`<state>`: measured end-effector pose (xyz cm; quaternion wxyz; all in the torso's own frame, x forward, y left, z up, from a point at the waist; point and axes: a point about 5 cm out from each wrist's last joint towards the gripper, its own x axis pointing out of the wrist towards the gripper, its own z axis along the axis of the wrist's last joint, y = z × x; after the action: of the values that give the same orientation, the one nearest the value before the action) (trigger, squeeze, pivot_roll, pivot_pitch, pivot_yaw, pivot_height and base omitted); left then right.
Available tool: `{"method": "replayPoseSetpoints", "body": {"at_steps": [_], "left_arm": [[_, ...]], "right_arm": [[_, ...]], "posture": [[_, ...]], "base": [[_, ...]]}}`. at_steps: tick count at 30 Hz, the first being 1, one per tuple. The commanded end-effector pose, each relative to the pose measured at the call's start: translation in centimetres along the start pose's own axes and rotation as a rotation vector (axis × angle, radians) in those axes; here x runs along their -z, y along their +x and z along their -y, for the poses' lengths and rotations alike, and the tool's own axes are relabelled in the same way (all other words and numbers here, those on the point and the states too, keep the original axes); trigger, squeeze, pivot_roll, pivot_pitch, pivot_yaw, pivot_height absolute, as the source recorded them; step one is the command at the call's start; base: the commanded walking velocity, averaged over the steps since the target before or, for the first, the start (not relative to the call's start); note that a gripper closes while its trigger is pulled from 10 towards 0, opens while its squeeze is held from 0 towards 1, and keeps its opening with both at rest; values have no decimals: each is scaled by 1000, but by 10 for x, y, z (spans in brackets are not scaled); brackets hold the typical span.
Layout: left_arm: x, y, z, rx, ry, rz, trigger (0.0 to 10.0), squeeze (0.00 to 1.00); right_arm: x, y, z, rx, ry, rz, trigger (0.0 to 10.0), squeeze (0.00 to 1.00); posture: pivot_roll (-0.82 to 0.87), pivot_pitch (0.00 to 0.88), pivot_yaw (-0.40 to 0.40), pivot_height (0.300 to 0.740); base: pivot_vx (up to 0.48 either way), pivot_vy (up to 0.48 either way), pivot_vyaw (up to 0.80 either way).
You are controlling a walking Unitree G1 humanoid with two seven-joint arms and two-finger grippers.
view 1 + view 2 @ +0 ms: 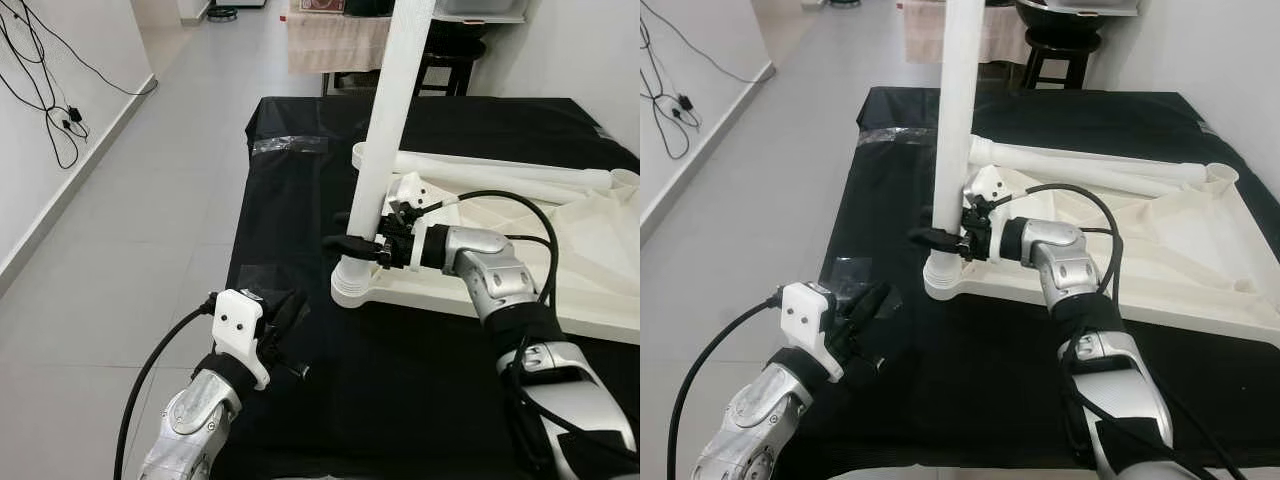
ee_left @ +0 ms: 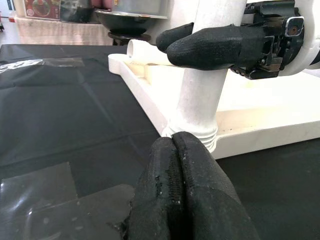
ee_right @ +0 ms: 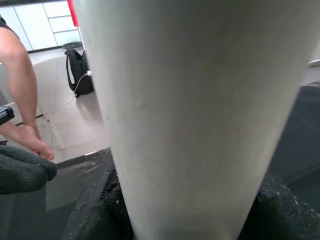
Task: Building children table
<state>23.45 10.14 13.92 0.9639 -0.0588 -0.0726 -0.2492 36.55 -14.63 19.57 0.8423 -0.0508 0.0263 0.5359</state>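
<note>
Black-covered work surface, tiled floor to the robot's left.

White children's tabletop lies upside down on the black cover, flat, rim up, its near corner toward the robot. Looks like rigid moulded plastic: light for its bulk, stiff, smooth and likely slippery against fabric pads. Probably slides on the cover if pushed sideways.

Upright leg stands in the near-left corner socket of the tabletop. Long axis close to vertical, tilted slightly away at the top; wide end down in the socket, top running out of frame. Round, tapered tube, so a pinch can ride upward; best hold is low, just above the socket collar, where twisting or pressing down has least leverage to tip it.

Spare leg lies along the far edge of the tabletop, long axis left-right.

Right gripper grasps the upright leg low down, one finger either side of the tube.

Left gripper rests near the table's front edge, apart from the leg, fingers pressed together on nothing.

A person's leg in the right wrist view.
</note>
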Motion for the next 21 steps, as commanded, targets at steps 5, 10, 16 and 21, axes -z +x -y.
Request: {"method": "replayPoseSetpoints", "body": {"at_steps": [5, 10, 16, 21], "left_arm": [[3, -4, 1, -2, -1, -17, 10000, 0], [3, -7, 0, -2, 2, -19, 10000, 0], [5, -6, -1, -3, 6, -25, 10000, 0], [6, -4, -1, -15, 13, -21, 10000, 0]], "right_arm": [[24, -6, 5, 164, 58, -35, 0, 0], [72, 12, -29, 556, 128, -188, 0, 0], [73, 27, -66, 658, 27, -173, 0, 0], [70, 30, -48, 696, 24, -179, 10000, 0]], "posture": [[46, 84, -39, 740], [44, 99, -62, 740], [45, 72, -58, 740], [50, 62, -55, 740]], "base": [[0, 0, 0], [0, 0, 0], [0, 0, 0], [0, 0, 0]]}}
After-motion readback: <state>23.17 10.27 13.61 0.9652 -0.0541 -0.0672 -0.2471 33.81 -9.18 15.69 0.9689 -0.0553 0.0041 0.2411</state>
